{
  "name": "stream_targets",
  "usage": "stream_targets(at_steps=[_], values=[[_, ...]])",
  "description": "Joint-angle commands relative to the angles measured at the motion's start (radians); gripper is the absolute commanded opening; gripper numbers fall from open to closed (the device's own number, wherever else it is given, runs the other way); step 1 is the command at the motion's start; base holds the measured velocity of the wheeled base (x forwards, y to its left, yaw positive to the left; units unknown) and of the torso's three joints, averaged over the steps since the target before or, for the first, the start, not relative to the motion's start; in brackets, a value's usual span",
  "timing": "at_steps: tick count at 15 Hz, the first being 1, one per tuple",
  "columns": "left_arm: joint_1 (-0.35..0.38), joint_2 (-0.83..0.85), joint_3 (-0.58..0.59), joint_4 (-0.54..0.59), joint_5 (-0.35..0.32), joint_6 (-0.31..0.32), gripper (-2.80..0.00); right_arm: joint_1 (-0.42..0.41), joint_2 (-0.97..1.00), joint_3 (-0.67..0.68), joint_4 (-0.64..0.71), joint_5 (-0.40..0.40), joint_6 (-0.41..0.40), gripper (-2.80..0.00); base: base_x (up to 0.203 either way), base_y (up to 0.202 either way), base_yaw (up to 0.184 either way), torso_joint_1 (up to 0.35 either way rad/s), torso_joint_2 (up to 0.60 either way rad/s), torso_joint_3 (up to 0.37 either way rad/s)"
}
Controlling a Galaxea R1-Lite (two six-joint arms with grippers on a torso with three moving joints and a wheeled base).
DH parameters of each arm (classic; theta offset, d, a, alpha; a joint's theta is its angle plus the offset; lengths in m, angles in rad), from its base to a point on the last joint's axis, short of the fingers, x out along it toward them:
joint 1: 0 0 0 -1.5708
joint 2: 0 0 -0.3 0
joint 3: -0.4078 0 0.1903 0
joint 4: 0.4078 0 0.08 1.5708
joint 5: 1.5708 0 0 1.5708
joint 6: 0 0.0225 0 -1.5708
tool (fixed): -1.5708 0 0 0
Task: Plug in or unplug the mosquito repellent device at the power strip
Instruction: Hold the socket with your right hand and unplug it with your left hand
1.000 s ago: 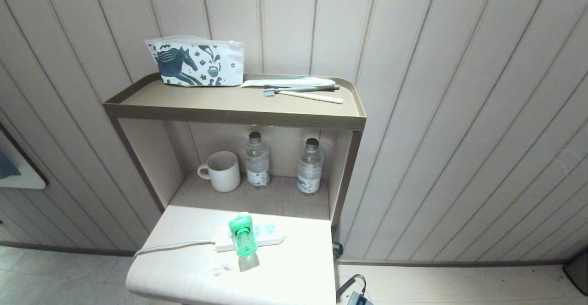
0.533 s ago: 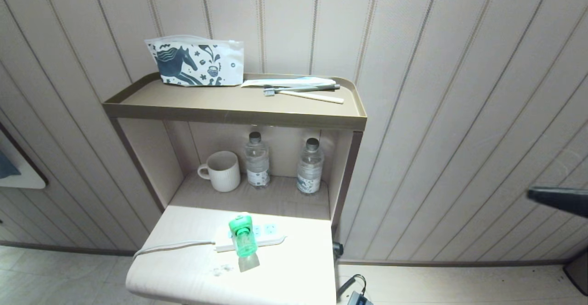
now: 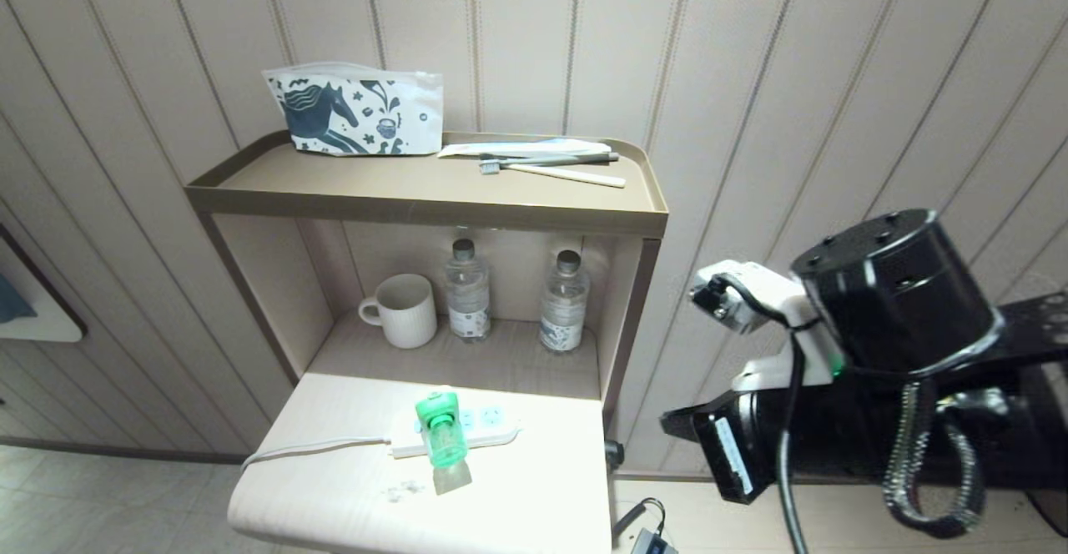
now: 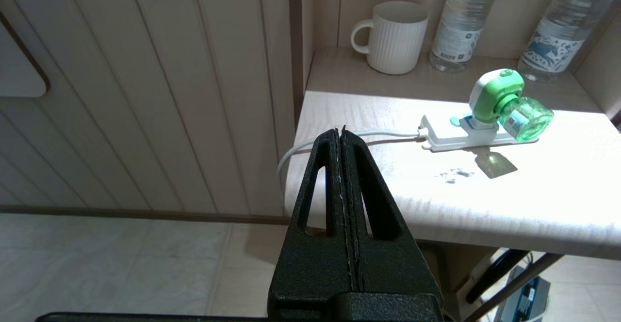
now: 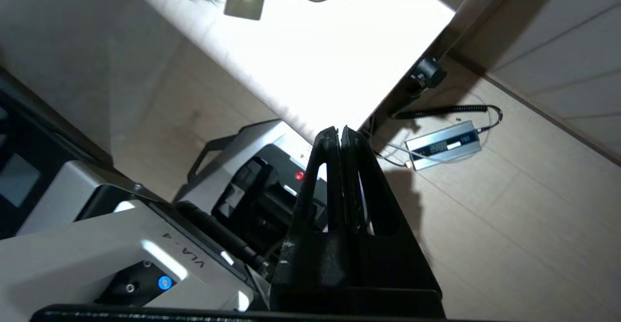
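The mosquito repellent device (image 3: 440,435) is small and green. It sits plugged into the power strip (image 3: 484,435), with its see-through bottle sticking out toward the front. The power strip lies flat on the pale table (image 3: 534,496), and its white cord (image 3: 309,448) runs off the table's left side. Behind them, in the nook, stand 1 white mug (image 3: 404,310) and 2 water bottles (image 3: 467,291).

Since the device is in the socket, the job looks like pulling it out. That step has hardly begun. The right gripper (image 5: 340,135) is off to the right of the table, well apart from the device, with its jaws pressed together and holding nothing. The left gripper (image 4: 342,135) is parked by the table's left edge, jaws together too.

Next, the right gripper would need to open, come over the device, close on its green body, and pull straight up so the strip does not lift.
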Motion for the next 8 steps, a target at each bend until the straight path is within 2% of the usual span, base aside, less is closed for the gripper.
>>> stream_targets(at_steps=[1, 4, 6, 8], values=[[0.000, 0.000, 0.000, 0.002, 0.000, 0.000, -2.80, 0.017, 0.090, -0.003, 0.000, -0.002, 0.002, -2.80, 0.000, 0.000, 0.000, 0.000, 0.00, 0.000], [0.000, 0.017, -0.037, 0.021, 0.008, 0.000, -2.80, 0.031, 0.152, -0.002, -0.022, -0.003, 0.003, -2.80, 0.000, 0.000, 0.000, 0.000, 0.00, 0.000], [0.000, 0.114, -0.210, 0.076, 0.011, -0.044, -2.80, 0.039, 0.207, 0.004, -0.106, -0.005, 0.002, -2.80, 0.000, 0.000, 0.000, 0.000, 0.00, 0.000], [0.000, 0.306, -0.409, 0.147, -0.010, -0.101, -2.80, 0.039, 0.227, 0.002, -0.118, -0.006, 0.003, -2.80, 0.000, 0.000, 0.000, 0.000, 0.00, 0.000]])
